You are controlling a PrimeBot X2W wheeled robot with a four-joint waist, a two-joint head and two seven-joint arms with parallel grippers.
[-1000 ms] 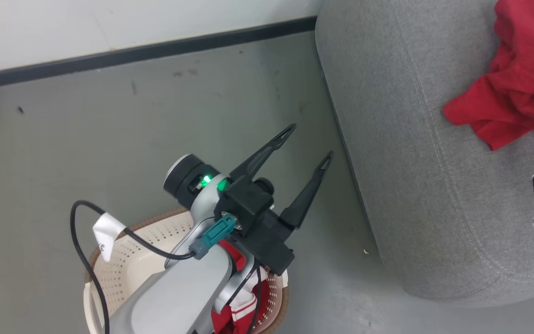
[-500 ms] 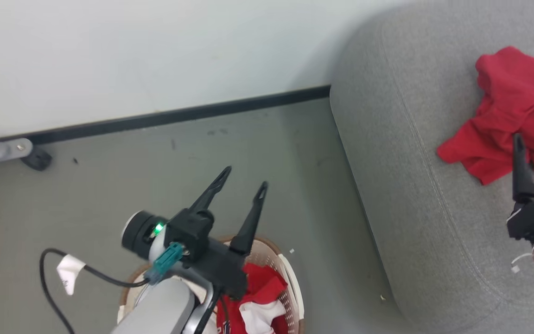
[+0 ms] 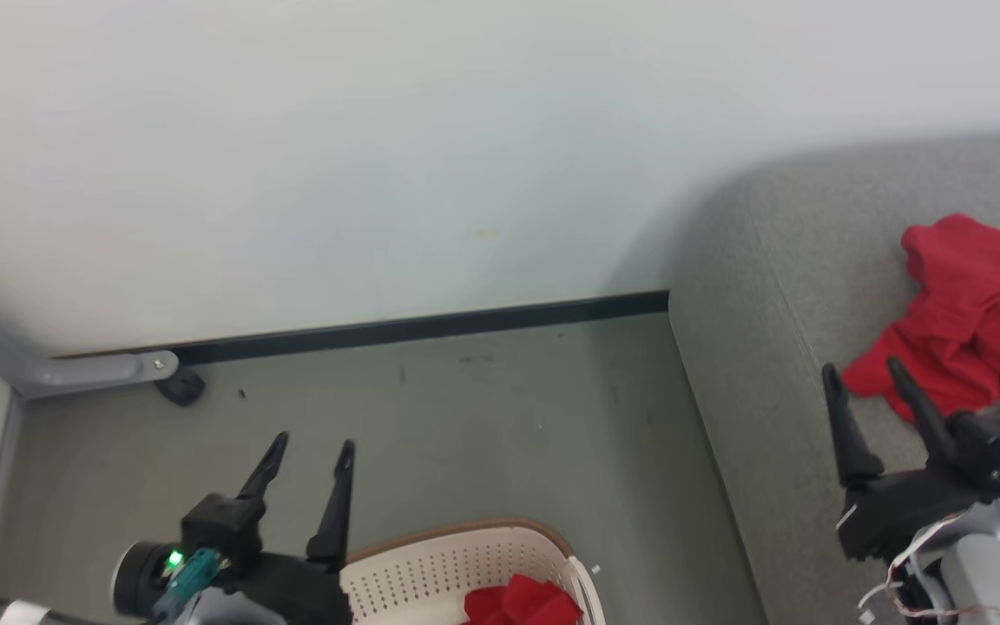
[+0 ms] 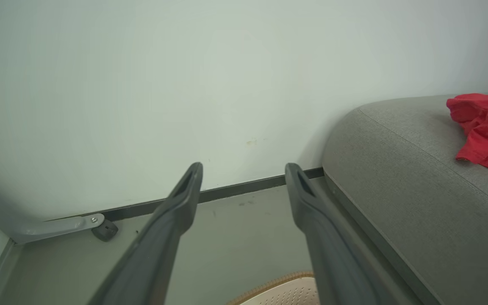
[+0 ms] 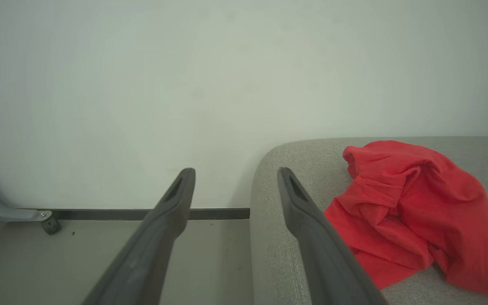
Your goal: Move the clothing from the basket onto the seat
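Drawn back just now, left gripper (image 3: pixel 313 443) from over the basket (image 3: pixel 448 569) to beside it, right gripper (image 3: pixel 862 366) off the red garment (image 3: pixel 977 321) lying on the seat (image 3: pixel 760 408); both jaws wide, empty; more clothing (image 3: pixel 517 603) left in basket, so another pick needed.

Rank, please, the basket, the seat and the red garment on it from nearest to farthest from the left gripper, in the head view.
From the left gripper:
1. basket, right beside it.
2. seat, farther right.
3. red garment, far right, on the seat.
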